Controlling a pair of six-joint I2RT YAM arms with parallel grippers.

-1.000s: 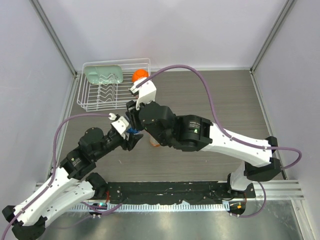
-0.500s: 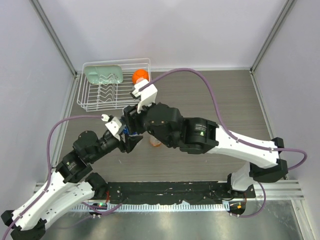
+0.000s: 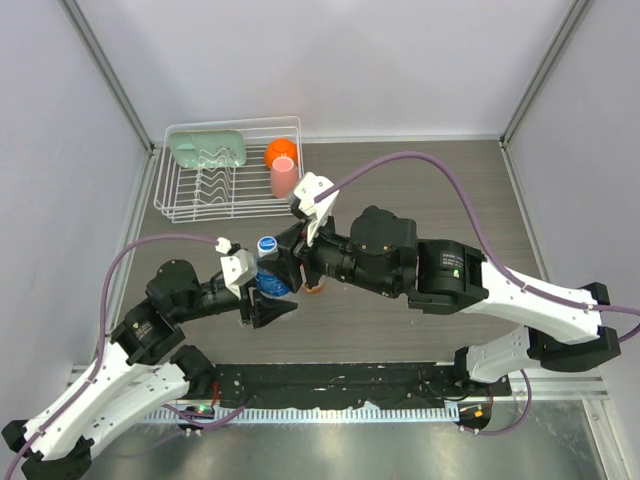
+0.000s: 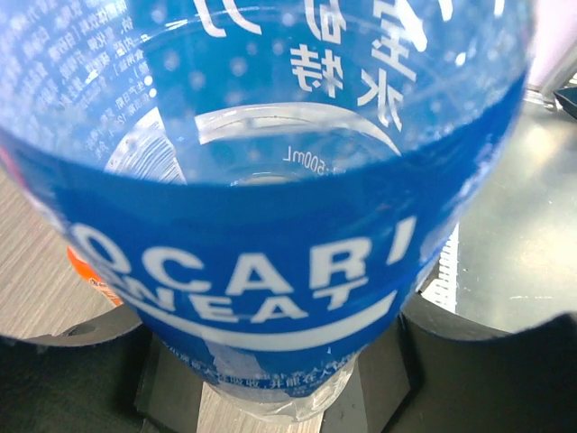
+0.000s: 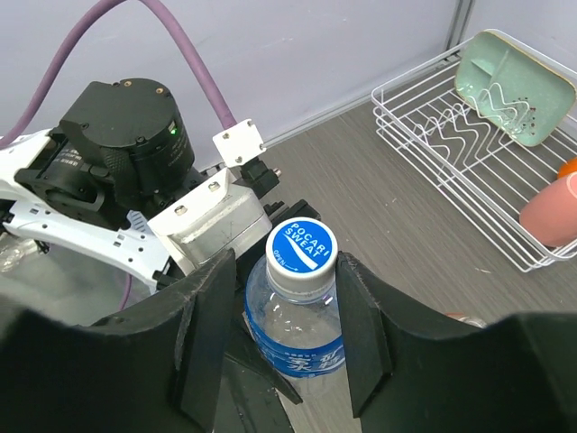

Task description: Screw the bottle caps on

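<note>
A clear bottle with a blue label (image 3: 268, 283) stands upright, and my left gripper (image 3: 268, 298) is shut on its lower body. The label fills the left wrist view (image 4: 270, 225), with the gripper (image 4: 270, 379) pressing on both sides. A white cap with a blue top (image 5: 301, 245) sits on the bottle's neck (image 5: 293, 338); the top view shows the cap (image 3: 266, 244) too. My right gripper (image 5: 281, 262) straddles the cap, open, with a gap on its left side. Only an orange sliver of the second bottle (image 3: 313, 288) shows under the right arm. No other cap shows.
A white wire dish rack (image 3: 230, 190) stands at the back left and holds a green tray (image 3: 205, 148), an orange cup (image 3: 281, 152) and a pink cup (image 3: 284, 177). In the right wrist view the rack (image 5: 451, 135) lies to the right. Grey walls enclose the table.
My right gripper has opened off the cap and its wrist has swung right, uncovering the pink cup. The left gripper has drawn the bottle slightly nearer.
</note>
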